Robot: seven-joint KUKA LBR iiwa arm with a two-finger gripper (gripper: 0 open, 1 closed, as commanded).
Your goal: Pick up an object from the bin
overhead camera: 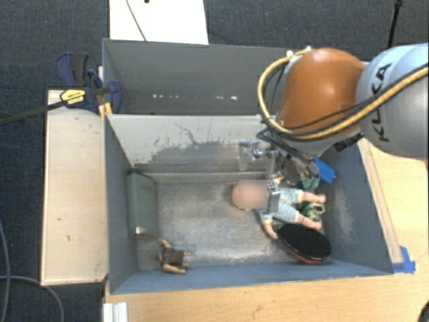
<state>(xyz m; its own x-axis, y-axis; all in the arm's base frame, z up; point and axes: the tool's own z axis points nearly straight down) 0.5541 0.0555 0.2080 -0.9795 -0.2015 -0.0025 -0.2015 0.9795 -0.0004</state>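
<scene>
My gripper point(275, 188) hangs low at the right of the bin, just over a small doll point(289, 206) that lies on its back with its head toward the bin's middle. The gripper's metal tip sits by the doll's shoulder; I cannot tell if it touches. A black oval paddle with a red rim point(305, 241) lies against the doll's legs near the front wall. A blue block point(324, 172) and a small green thing point(312, 210) lie just right of the doll, partly under the arm.
A dark green cylinder point(142, 204) lies along the left wall. A small brown toy figure point(171, 257) sits in the front left corner. The arm's orange cover and cables hide the bin's back right part.
</scene>
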